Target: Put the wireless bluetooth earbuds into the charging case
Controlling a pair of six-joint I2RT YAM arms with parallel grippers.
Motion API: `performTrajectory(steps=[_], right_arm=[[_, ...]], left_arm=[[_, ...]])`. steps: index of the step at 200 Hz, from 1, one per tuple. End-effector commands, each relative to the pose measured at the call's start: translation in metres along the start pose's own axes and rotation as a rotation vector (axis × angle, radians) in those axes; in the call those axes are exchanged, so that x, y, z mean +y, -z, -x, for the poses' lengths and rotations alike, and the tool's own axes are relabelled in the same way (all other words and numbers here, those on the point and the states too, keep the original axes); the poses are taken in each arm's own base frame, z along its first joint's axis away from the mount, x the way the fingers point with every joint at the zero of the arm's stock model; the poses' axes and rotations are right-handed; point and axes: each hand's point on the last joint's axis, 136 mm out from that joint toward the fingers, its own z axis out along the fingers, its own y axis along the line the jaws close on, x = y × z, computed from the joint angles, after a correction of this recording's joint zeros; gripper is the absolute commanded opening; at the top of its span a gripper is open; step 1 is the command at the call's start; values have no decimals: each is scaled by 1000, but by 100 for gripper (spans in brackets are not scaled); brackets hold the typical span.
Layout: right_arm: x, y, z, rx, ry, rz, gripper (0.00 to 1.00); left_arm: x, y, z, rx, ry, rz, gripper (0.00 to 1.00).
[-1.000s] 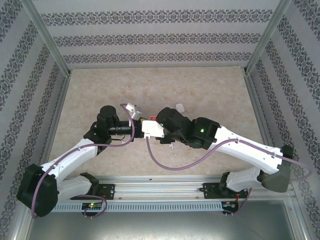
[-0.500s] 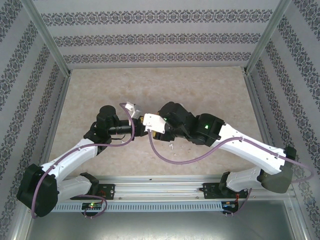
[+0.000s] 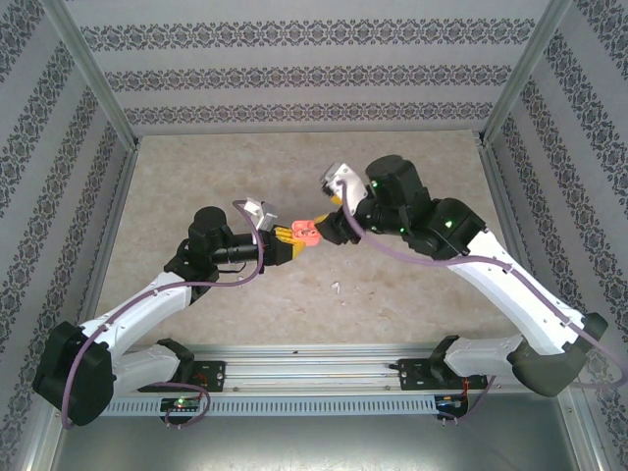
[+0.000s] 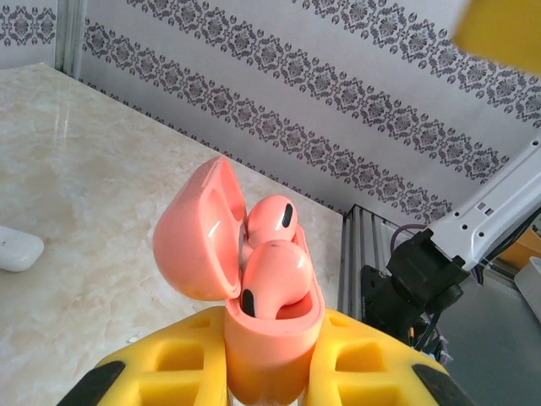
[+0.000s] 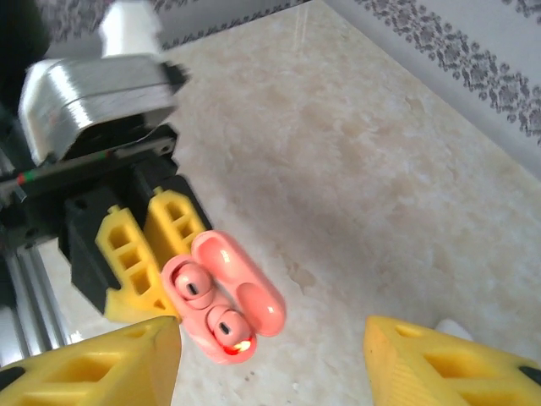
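Observation:
A salmon-pink charging case [image 4: 269, 338] stands with its lid hinged open, gripped low down between the yellow fingers [image 4: 161, 372] of my left gripper [image 4: 275, 359]. Two pink earbuds [image 4: 272, 277] sit in its wells. In the right wrist view the case [image 5: 224, 309] lies below me, both earbuds [image 5: 193, 286] seated and a red light glowing at its near end. My right gripper [image 5: 270, 372] hangs open above it, touching nothing. From above, the case [image 3: 306, 232] sits at the tip of the left gripper [image 3: 292, 235], with the right gripper [image 3: 332, 228] close beside it.
A white case [image 4: 17, 249] lies shut on the marble table [image 3: 412, 285], off to the left in the left wrist view. A tiny white object [image 3: 336, 287] lies on the table nearer the arm bases. Patterned walls and metal posts [image 3: 93, 74] enclose the table.
My right gripper has opened wider and moved up and slightly away, uncovering the pink case. The left arm has held still with the case.

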Motion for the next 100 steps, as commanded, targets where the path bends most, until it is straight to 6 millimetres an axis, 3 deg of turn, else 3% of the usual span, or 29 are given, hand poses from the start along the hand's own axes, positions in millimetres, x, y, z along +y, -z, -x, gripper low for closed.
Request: performTrajectory(steps=[1,29,43,62,100], right_arm=[[-2,6,16,-77,-262,126,58],[-25,-5,14,-115,-551,252,57],[-30,-11,14,-132,-649,327,51],[-32,-19,13,-122,-712,380,44],[-28,-33,7,-78,-810,476,41]], left_arm=[[-13,3,23,-69,-56,-31,0],[-14,2,26,-78,-51,-45,0],[-16,1,29,-83,-52,-57,0],[-19,0,32,-88,-51,-80,0],[-24,-3,39,-113,-58,-133,0]])
